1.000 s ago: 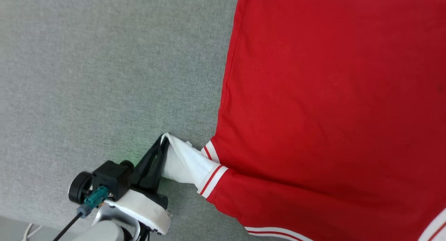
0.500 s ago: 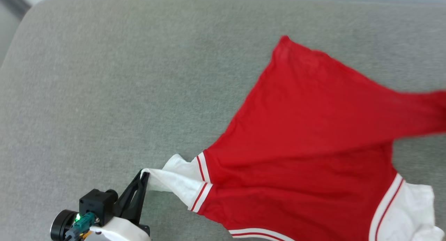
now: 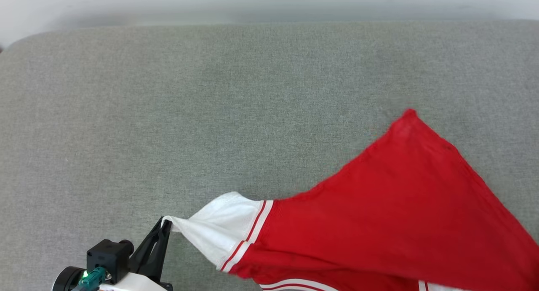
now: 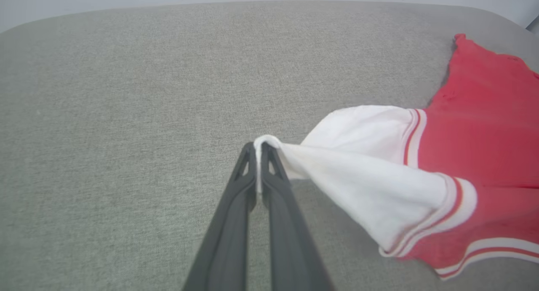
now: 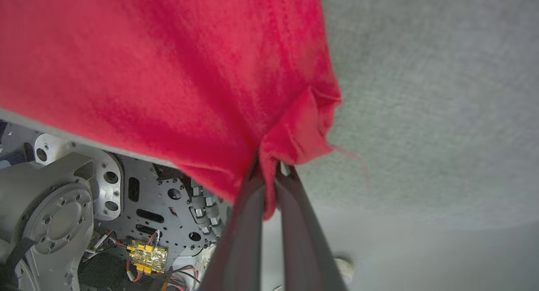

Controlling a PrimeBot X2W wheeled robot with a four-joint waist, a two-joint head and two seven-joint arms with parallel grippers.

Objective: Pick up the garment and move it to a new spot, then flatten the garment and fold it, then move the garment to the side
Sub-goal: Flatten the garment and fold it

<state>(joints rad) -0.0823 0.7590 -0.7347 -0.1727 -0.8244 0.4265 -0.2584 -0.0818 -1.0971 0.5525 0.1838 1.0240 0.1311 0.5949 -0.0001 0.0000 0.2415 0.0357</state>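
Garment (image 3: 400, 223) over grey cushion (image 3: 210, 114), white corner tight in left gripper (image 4: 257, 148), red edge in right gripper (image 5: 269, 164)

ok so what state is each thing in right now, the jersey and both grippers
garment: unfolded and not flat, gripped at two spots, white sleeve showing at the left end
left gripper: shut, pinching the white sleeve end of the garment
right gripper: shut, pinching a bunch of the garment's red fabric
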